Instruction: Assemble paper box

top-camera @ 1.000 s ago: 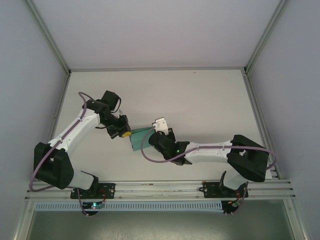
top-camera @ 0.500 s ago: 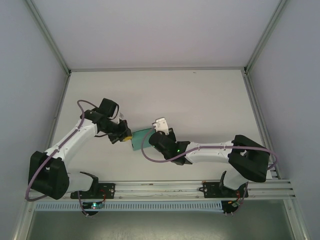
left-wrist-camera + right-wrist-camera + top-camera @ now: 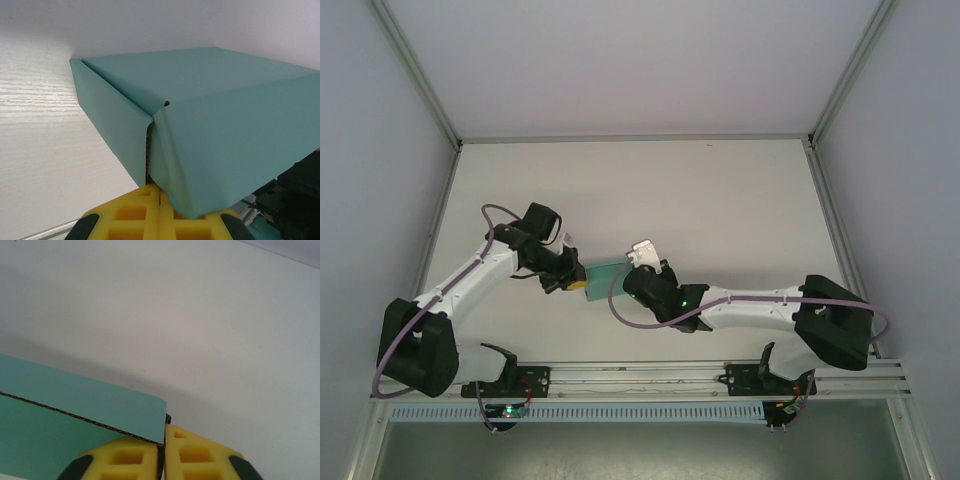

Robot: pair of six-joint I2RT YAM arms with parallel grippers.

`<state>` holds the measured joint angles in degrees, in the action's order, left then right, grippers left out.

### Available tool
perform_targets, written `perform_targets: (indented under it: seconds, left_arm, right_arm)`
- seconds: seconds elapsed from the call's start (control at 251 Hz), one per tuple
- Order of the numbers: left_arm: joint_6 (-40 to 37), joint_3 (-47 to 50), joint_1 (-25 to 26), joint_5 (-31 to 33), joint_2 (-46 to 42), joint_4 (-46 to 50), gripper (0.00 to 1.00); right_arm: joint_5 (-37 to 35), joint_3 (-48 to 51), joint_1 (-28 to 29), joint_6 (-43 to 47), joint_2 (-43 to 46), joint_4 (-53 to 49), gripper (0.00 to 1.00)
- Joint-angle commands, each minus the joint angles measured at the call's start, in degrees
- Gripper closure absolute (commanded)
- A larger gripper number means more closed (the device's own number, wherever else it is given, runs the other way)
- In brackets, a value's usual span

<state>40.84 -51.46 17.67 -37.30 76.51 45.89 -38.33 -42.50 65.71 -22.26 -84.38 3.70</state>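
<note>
paper box point(image 3: 605, 271) sitting between grippers; left gripper point(image 3: 160, 212) pinching its corner wall; right gripper point(image 3: 162, 455) meeting opposite edge, fingers nearly together, hold unclear.

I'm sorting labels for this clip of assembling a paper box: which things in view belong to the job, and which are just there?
Part of the job:
teal-green thin card box, folded up
left claw, shut on its corner
right claw, pads closed at its flap edge

Just there:
white table
aluminium rail along the near edge
</note>
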Motion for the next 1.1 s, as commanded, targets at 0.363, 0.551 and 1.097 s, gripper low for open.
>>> perform_targets:
  seconds: [0.363,0.551,1.097]
  left_arm:
    - [-3.2,2.2,0.5,11.3,8.8,4.3,1.0]
    - [-4.1,1.3,0.5,11.5,9.0,5.3,1.0]
    - [-5.7,-1.9,0.6,12.0,4.9,6.0,0.98]
  right_arm:
    - [13.7,1.0,-6.9,3.2,13.7,-3.9,0.46]
    - [15.3,-0.5,-10.3,4.9,13.0,2.6,0.36]
    - [27.4,-0.7,-16.3,-7.2,-2.1,-1.9,0.45]
